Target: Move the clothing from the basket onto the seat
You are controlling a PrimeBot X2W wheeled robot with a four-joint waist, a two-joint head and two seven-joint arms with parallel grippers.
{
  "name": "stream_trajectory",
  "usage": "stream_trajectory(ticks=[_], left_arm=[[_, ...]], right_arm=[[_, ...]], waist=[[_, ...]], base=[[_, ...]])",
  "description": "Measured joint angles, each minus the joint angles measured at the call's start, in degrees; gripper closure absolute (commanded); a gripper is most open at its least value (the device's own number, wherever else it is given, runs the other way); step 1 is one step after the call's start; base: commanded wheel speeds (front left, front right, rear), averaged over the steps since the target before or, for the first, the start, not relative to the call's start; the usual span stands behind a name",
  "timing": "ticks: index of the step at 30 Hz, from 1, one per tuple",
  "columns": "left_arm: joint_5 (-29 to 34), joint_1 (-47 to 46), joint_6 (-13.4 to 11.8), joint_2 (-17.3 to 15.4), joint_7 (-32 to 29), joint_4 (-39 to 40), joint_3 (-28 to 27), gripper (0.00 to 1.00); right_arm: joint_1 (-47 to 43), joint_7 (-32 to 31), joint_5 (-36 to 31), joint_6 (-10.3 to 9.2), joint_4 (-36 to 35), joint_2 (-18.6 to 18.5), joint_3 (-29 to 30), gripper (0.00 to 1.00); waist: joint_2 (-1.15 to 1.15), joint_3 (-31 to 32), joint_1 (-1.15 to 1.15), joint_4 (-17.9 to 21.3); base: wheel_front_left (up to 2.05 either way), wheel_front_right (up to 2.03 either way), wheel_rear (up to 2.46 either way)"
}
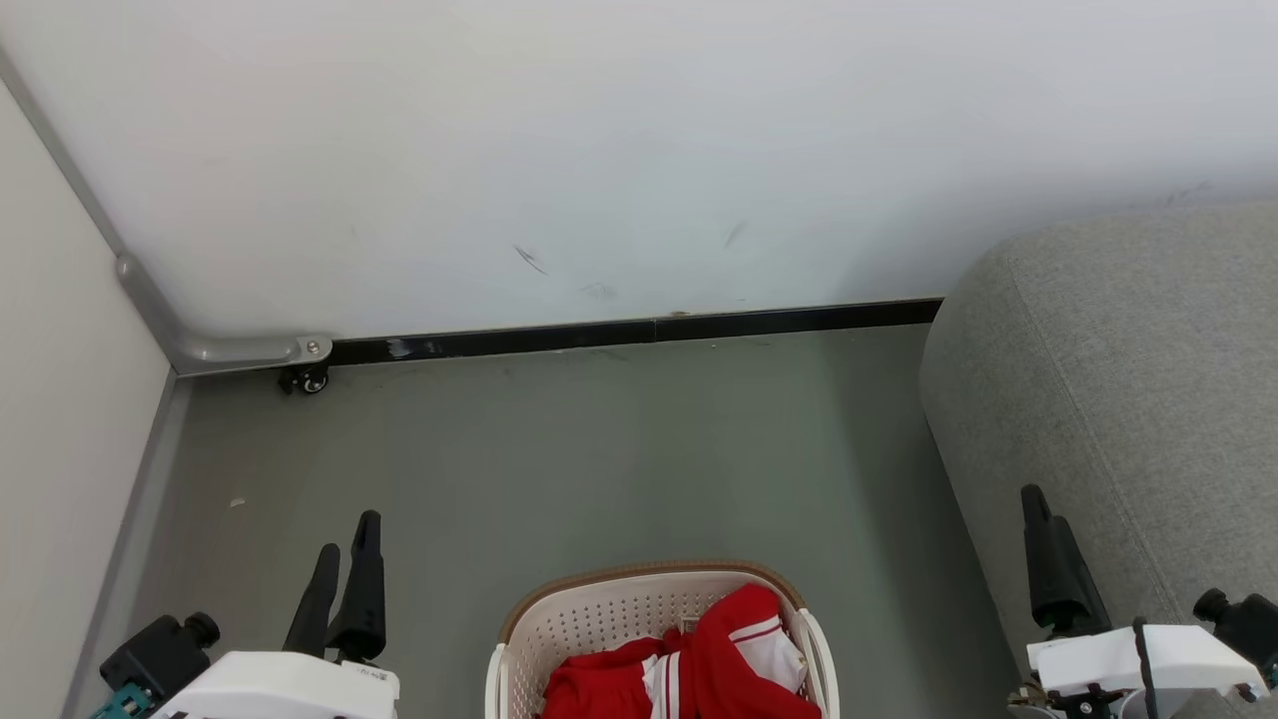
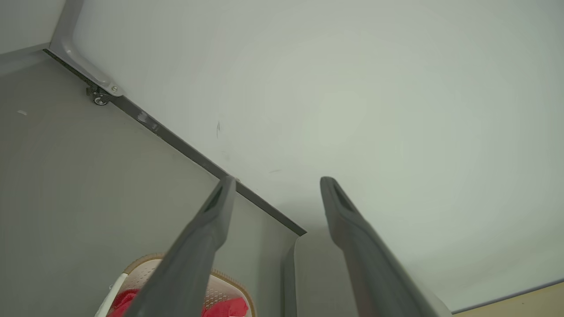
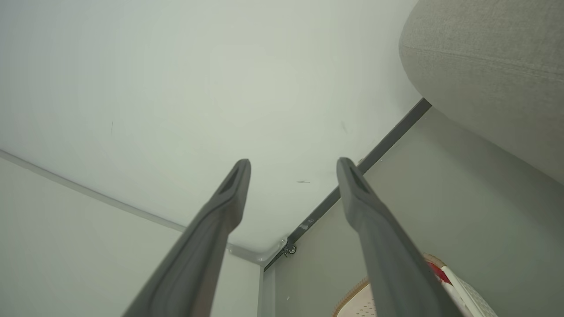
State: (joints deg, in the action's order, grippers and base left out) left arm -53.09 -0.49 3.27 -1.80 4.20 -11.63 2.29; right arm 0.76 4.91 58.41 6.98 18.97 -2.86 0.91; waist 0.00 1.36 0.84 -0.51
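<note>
Clothing of soft bright red fabric with broad white panels and thin white stripes (image 1: 699,669), heaped loose inside the oval cream-white perforated plastic basket with a brown rim band (image 1: 599,584). Piled toward the basket's right side, one fold riding up near the rim. Set on the grey-green floor (image 1: 599,449), well out from the floor's far edge along the black skirting strip (image 1: 649,328), just left of the large light grey upholstered seat (image 1: 1128,379). Probably parked so close to keep pick and drop within one short swing to the right.

Left claw (image 2: 277,179) spread wide, holding nothing, hanging over bare floor left of the basket. Right claw (image 3: 294,164) likewise parted and empty, raised close by the seat's rounded flank. No cloth gripped yet, and none on the visible part of the seat; judged the very start.

Plenty of open floor between basket and far edge. Much tighter on the right: a narrow strip of floor between basket wall and seat flank. Seat top apparently higher than the brown rim, so likely a lift clear of both rim and rounded seat edge before crossing. Small black castor (image 1: 305,379) in the floor's far left corner, well apart. Main risk, by judgement: a trailing fold catching the rim and dragging the light basket along.
</note>
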Motion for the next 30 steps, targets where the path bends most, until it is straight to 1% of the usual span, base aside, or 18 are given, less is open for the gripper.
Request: stream_trajectory(ticks=[8,14,20,30], left_arm=[[9.4,0.0,-0.8,-0.3,1.5,1.3,2.3,0.0],[17.6,0.0,-1.3,-1.6,2.9,1.5,4.8,0.0],[24.6,0.0,-2.3,-1.9,4.0,1.1,6.8,0.0],[33.8,0.0,-4.8,-2.0,6.0,-1.5,8.4,0.0]], right_arm=[[0.4,1.5,-9.7,0.03,0.3,0.0,-0.4,0.0],[0.5,2.5,-16.2,0.05,0.8,0.1,-1.1,0.0],[0.5,3.7,-22.0,0.05,1.4,0.1,-1.1,0.0],[0.7,5.5,-31.8,0.07,2.4,0.2,-0.9,0.0]], waist=[[0.0,-0.3,-0.41,-0.2],[0.0,-0.7,-0.64,-0.3],[0.0,-1.0,-0.75,-0.4],[0.0,-1.4,-0.79,-0.4]], base=[[0.0,0.0,0.0],[0.0,0.0,0.0],[0.0,0.0,0.0],[0.0,0.0,0.0]])
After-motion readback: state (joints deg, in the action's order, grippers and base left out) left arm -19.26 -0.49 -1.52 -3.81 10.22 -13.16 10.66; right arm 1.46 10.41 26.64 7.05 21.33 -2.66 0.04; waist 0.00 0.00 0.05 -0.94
